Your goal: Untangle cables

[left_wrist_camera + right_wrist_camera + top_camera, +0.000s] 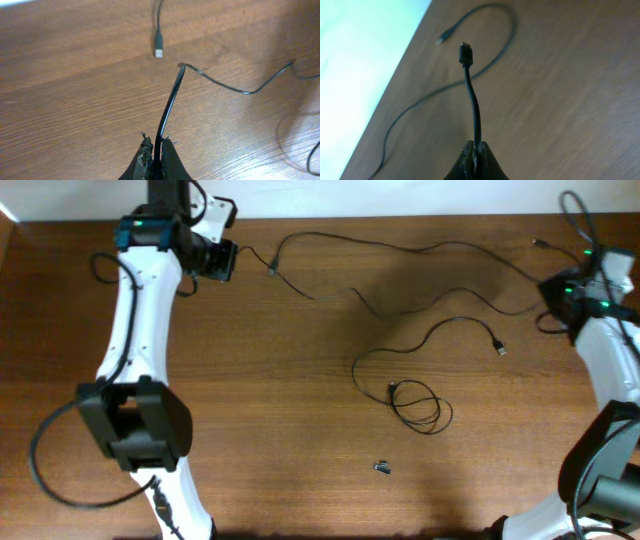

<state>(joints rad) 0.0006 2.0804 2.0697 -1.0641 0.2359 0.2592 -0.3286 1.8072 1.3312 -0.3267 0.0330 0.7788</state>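
Several thin black cables lie across the wooden table (pixel 250 400). One long cable (pixel 400 248) runs from my left gripper (pixel 238 256) at the back left towards my right gripper (pixel 548 286) at the back right. In the left wrist view the left gripper (pixel 157 145) is shut on a cable (pixel 170 100) that bends away to the right, and a loose plug (pixel 158 51) lies just beyond. The right gripper (pixel 476 146) is shut on a cable (pixel 474 100) whose plug (pixel 465 52) sticks up past the fingers. A third cable (pixel 440 326) ends in a small coil (pixel 418 404) mid-table.
A tiny dark stubby piece (pixel 383 468) lies near the front middle. Thick black wiring (pixel 45 470) loops beside the left arm's base. The table's back edge (pixel 395 65) runs close behind the right gripper, with another thin cable end (pixel 443 38) lying near it.
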